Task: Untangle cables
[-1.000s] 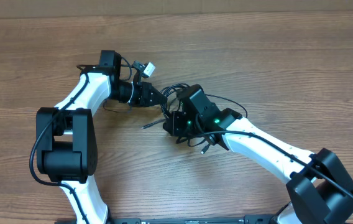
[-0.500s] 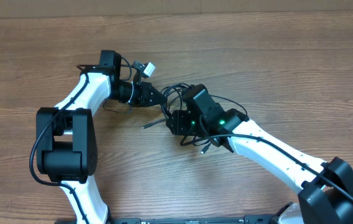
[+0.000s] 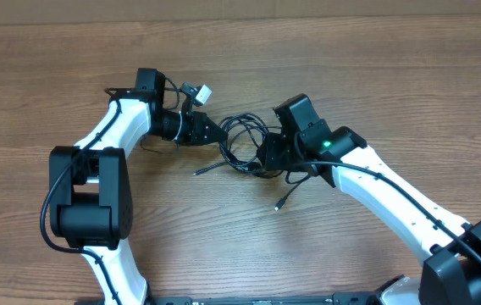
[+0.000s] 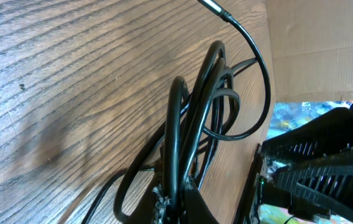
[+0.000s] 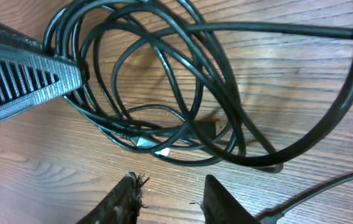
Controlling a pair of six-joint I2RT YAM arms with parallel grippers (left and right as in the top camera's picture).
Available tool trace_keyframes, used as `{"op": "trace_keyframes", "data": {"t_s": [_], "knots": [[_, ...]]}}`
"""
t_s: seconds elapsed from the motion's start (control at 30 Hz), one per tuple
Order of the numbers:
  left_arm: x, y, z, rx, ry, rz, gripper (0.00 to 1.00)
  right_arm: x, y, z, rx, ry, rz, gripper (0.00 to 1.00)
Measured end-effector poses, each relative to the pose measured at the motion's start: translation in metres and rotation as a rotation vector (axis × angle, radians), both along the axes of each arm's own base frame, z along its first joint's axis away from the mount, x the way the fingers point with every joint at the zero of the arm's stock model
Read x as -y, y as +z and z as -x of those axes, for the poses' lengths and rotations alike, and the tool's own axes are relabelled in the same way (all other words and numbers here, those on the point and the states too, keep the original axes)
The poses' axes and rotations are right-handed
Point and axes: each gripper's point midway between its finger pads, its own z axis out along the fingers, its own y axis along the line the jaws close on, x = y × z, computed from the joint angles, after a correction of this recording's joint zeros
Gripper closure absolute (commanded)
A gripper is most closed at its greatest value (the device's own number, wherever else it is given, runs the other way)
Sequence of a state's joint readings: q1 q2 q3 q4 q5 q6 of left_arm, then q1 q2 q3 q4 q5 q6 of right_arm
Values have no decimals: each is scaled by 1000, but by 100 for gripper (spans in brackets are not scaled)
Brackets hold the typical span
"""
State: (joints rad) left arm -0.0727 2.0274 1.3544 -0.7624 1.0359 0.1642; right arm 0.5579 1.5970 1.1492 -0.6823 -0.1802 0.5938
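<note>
Overhead: black cables [image 3: 242,142] lie tangled on a brown wood-grain table [image 3: 376,76].

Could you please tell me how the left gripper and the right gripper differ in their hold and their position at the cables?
The left gripper is shut on the cables, while the right gripper is open with an empty gap. In the overhead view the left gripper meets the cables from their left side, the right gripper from their right side. Both are raised above the table at the same cables.
</note>
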Motion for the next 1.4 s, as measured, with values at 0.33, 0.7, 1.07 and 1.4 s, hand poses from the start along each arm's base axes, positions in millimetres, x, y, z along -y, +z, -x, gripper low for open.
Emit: {"op": "trace_keyframes", "data": {"t_s": [0.33, 0.7, 1.07, 1.4], "knots": [[0, 0, 0, 0, 0, 0, 96, 54, -12, -8, -95, -206, 69, 78], [0, 0, 0, 0, 0, 0, 96, 97, 15, -79, 30, -467, -122, 83], [0, 1, 2, 49, -37, 5, 96, 100, 25, -97, 112, -457, -150, 79], [2, 5, 8, 130, -105, 34, 96, 79, -24, -94, -26, -363, -180, 79]]}}
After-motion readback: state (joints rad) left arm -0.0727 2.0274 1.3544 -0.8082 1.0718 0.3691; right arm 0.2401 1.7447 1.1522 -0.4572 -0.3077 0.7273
